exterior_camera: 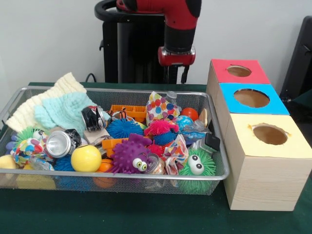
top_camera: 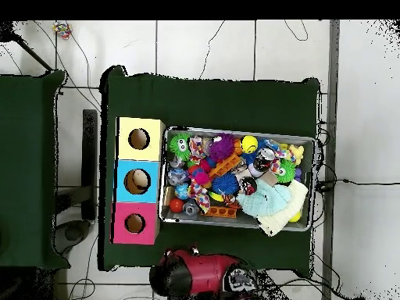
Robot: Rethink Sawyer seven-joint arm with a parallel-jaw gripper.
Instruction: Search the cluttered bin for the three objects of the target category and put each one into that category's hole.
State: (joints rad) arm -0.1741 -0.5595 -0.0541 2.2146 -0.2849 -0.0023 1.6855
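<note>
The silver wire mesh bin (exterior_camera: 218, 161) sits on the green table, packed with clutter. In it are a purple spiky toy with eyes (exterior_camera: 127, 156), a green spiky toy with an eye (exterior_camera: 197, 169), a yellow ball (exterior_camera: 86, 158), a crushed silver can (exterior_camera: 60, 143), a blue spiky ball (exterior_camera: 123, 129), a pink spiky ball (exterior_camera: 160, 127), an orange plastic piece (exterior_camera: 127, 111) and knitted cloths (exterior_camera: 66, 111). My gripper (exterior_camera: 176, 75) hangs behind the bin's far rim, above the table, touching nothing. Its wrist is red against the black pedestal. The bin also shows in the overhead view (top_camera: 312, 160).
Three wooden boxes stand in a row to the right of the bin, each with a round hole in its top: red (exterior_camera: 222, 75), blue (exterior_camera: 229, 103) and yellow (exterior_camera: 243, 144). In the overhead view the red arm (top_camera: 199, 273) lies drawn back at the table's bottom edge.
</note>
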